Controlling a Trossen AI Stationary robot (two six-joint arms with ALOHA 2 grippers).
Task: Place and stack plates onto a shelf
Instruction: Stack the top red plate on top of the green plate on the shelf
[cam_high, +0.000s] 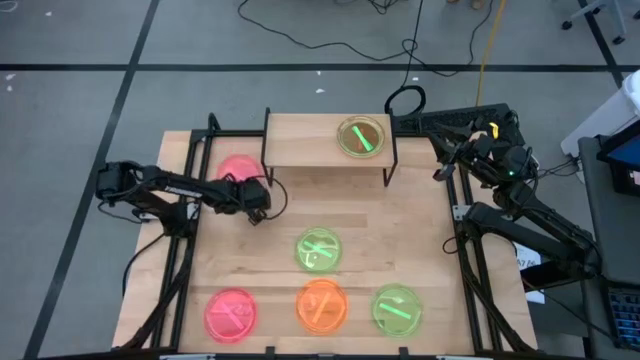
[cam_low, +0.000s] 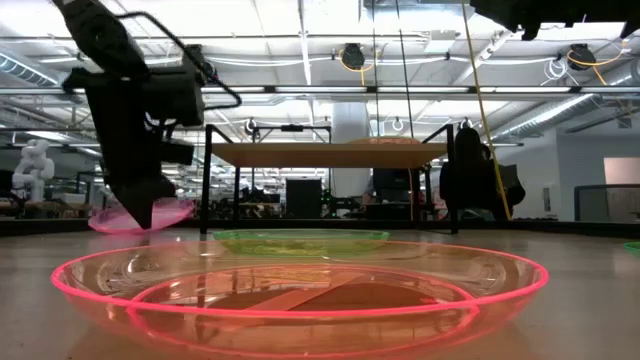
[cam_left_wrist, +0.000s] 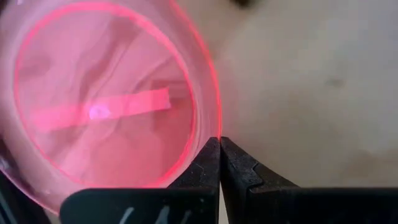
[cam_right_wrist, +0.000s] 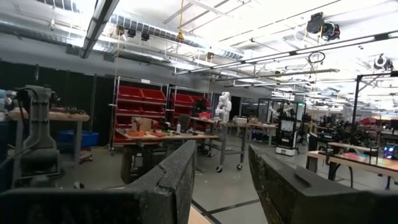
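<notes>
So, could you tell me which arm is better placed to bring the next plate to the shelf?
The left. Its gripper is shut on the pink plate's rim beside the shelf; the right gripper sits open and raised off the table's edge.

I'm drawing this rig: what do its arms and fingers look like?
Both arms are dark, jointed and slim. The left gripper has two black wedge-shaped fingers tapering to tips. The right gripper has rough-textured dark fingers; a green light and black cables show on that arm.
</notes>
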